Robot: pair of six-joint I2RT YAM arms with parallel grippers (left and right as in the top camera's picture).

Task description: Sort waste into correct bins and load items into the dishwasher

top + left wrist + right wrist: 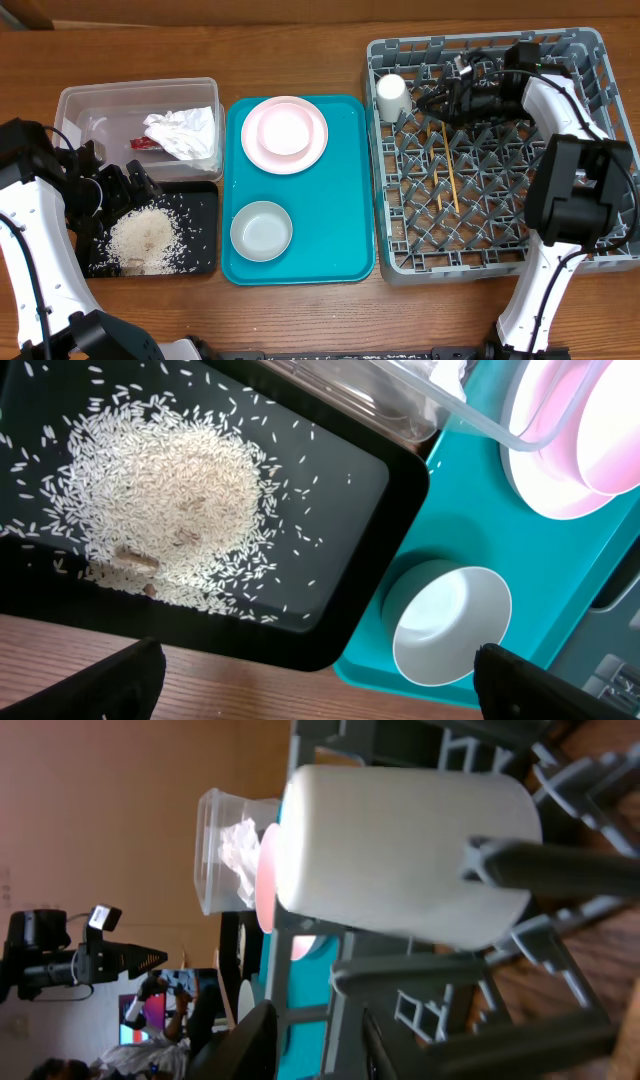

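Near-left corner: black tray (205,255) with rice (145,238), bare wood strip along near edge. Above it left gripper (320,665) hovers, jaws wide, empty. Far-right: cup (392,97) in rack (480,272); right gripper (437,100) just beside it, opening can't tell, probably not gripping.

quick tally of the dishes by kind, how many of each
plate: 1
bowls: 2
cup: 1
chopsticks: 2
total: 6
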